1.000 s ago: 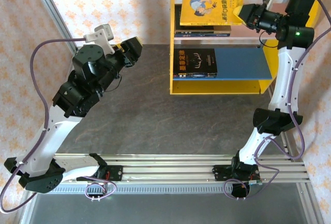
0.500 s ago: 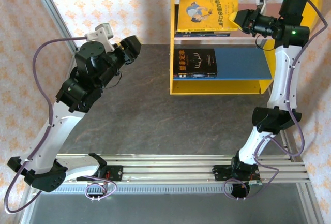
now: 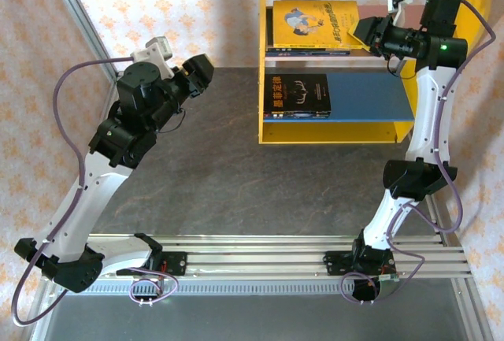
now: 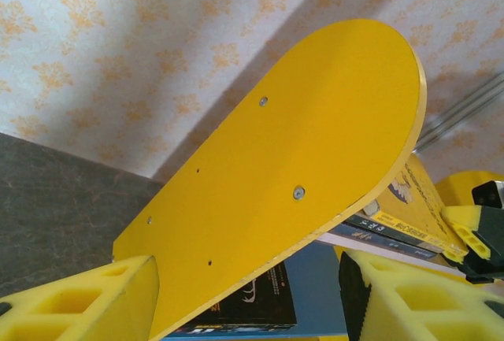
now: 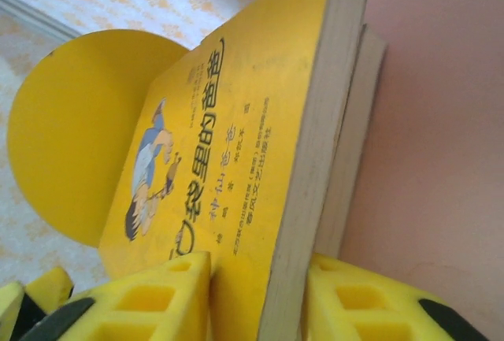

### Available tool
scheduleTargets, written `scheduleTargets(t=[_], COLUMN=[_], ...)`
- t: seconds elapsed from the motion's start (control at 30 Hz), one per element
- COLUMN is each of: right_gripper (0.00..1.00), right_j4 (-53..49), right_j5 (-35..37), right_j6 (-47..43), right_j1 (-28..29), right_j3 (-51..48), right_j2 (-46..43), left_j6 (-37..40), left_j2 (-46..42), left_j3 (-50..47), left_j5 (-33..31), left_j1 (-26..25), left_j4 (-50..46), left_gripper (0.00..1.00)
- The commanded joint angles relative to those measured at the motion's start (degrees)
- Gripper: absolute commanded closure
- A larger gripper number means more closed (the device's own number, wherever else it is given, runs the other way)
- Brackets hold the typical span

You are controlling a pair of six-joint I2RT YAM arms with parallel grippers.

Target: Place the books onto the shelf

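Note:
The shelf (image 3: 262, 57) stands at the back right of the table, with a pink upper board (image 5: 441, 120) and a blue lower board (image 3: 370, 93). The bright yellow book (image 3: 313, 22) lies on a stack of dark books (image 3: 307, 48) on the upper board. My right gripper (image 3: 364, 30) is at its right edge. In the right wrist view the yellow book (image 5: 236, 144) sits between the fingers of the right gripper (image 5: 256, 302), jaws parted with slack on the cover side. A black book (image 3: 298, 94) lies on the blue board. My left gripper (image 3: 201, 73) hangs open and empty, left of the shelf.
In the left wrist view the shelf's yellow side panel (image 4: 299, 168) looms close ahead of the left gripper (image 4: 248, 309), with the black book (image 4: 252, 302) behind it. A round-topped yellow panel (image 5: 71, 136) closes the shelf's far side. Patterned walls enclose the dark table (image 3: 220, 176).
The right gripper has carried the yellow book left and down until it lies flat on the stack, and its jaws have loosened. The left arm has shifted only slightly.

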Motion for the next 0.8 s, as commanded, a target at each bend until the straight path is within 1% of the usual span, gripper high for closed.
scheduleTargets(t=[0.0, 0.03, 0.07, 0.13, 0.2, 0.23, 0.6, 0.7, 0.77], right_gripper=[0.62, 0.58, 0.57, 0.47, 0.43, 0.43, 0.53, 0.61, 0.64], right_j4=[0.1, 0.1, 0.1, 0.0, 0.1, 0.1, -1.2, -1.5, -1.4], right_j5=[4.6, 5.5, 6.5, 8.6, 10.2, 10.8, 18.0, 20.2, 21.2], right_j6=[-0.4, -0.4, -0.4, -0.6, -0.5, -0.6, -2.8, -3.1, -3.3], right_j1=[0.3, 0.3, 0.4, 0.6, 0.7, 0.9, 3.4, 3.8, 4.0], right_j3=[1.9, 1.8, 1.8, 1.5, 1.1, 1.0, -0.2, -0.2, -0.4], right_j2=[-0.8, -1.1, -1.3, -2.1, -2.8, -3.2, -6.0, -6.4, -6.5], left_j6=[-0.7, -0.8, -0.8, -0.8, -0.8, -0.8, -0.7, -0.6, -0.6], left_j2=[-1.1, -1.3, -1.3, -1.4, -1.7, -1.8, -2.9, -3.1, -3.1], left_j3=[-0.6, -0.7, -0.8, -0.8, -0.9, -0.9, -1.9, -1.9, -1.9], left_j5=[0.9, 0.9, 0.9, 1.1, 1.2, 1.2, 1.1, 1.1, 1.2], left_j1=[0.6, 0.7, 0.6, 0.6, 0.7, 0.8, 0.8, 0.8, 0.9], left_j4=[2.0, 2.0, 1.9, 1.8, 1.7, 1.6, 1.5, 1.5, 1.3], left_gripper=[0.39, 0.39, 0.39, 0.39, 0.39, 0.39, 0.39, 0.39, 0.39])
